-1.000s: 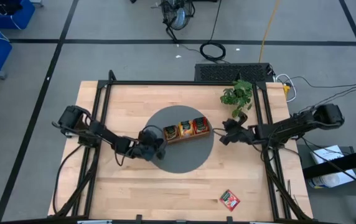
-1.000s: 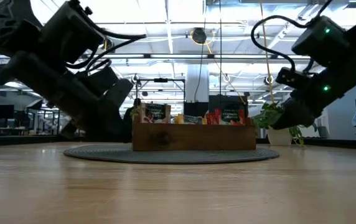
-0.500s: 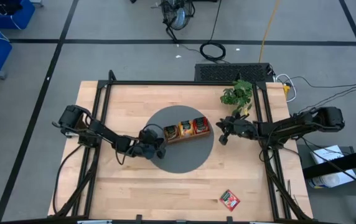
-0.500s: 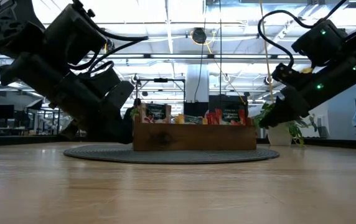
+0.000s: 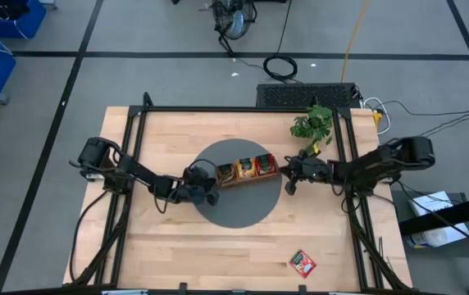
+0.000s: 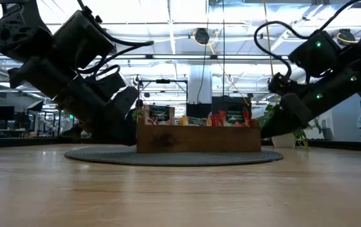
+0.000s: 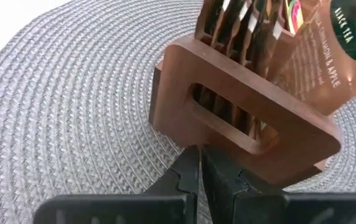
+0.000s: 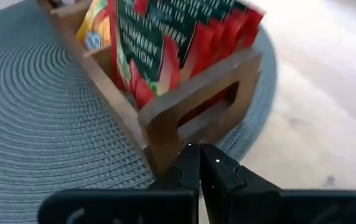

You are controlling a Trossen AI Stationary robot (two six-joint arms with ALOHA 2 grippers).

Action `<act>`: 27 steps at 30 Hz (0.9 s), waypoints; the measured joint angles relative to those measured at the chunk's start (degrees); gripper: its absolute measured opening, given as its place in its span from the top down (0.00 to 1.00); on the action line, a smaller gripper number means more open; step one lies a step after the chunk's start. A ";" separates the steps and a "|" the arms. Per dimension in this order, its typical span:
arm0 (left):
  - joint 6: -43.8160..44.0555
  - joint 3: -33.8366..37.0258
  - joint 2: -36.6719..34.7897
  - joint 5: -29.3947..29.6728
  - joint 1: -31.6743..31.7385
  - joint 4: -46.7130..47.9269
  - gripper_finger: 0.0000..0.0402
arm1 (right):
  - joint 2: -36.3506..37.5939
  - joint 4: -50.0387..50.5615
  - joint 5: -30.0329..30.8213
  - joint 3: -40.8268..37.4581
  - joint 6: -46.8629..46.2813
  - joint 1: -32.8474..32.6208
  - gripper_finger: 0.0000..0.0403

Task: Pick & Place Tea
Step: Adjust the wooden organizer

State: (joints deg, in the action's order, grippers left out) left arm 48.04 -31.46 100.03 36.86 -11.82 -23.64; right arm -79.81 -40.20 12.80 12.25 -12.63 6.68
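left tool (image 7: 200, 163) clenched at one tray (image 5: 247, 170) end, right tool (image 8: 198, 160) clenched at the other, tea (image 5: 257, 166) inside, one red sachet (image 5: 302, 263) on table (image 5: 177, 246)

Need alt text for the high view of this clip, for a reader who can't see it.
Seen from above, a wooden tray filled with tea sachets sits on a round grey mat on a wooden table. The left end effector and right end effector, both shut, flank the tray's two ends. One red sachet lies alone near the front edge; a small plant stands behind.
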 joint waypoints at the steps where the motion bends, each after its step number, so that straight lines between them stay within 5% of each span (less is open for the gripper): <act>1: -0.13 0.00 0.00 -0.28 0.19 -0.02 0.94 | -1.19 -0.96 -1.04 0.00 -0.16 0.00 1.00; 14: -1.25 0.04 0.00 0.05 1.50 1.93 0.94 | -5.81 -5.91 -5.34 0.24 -1.17 -3.52 1.00; 27: -6.92 -0.09 -5.21 4.79 -4.13 5.76 0.94 | 2.17 0.11 1.89 0.56 3.80 -7.24 1.00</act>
State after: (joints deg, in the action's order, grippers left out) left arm 41.11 -31.55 94.82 41.65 -15.95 -17.88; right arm -77.65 -40.08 14.69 12.81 -8.83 -0.56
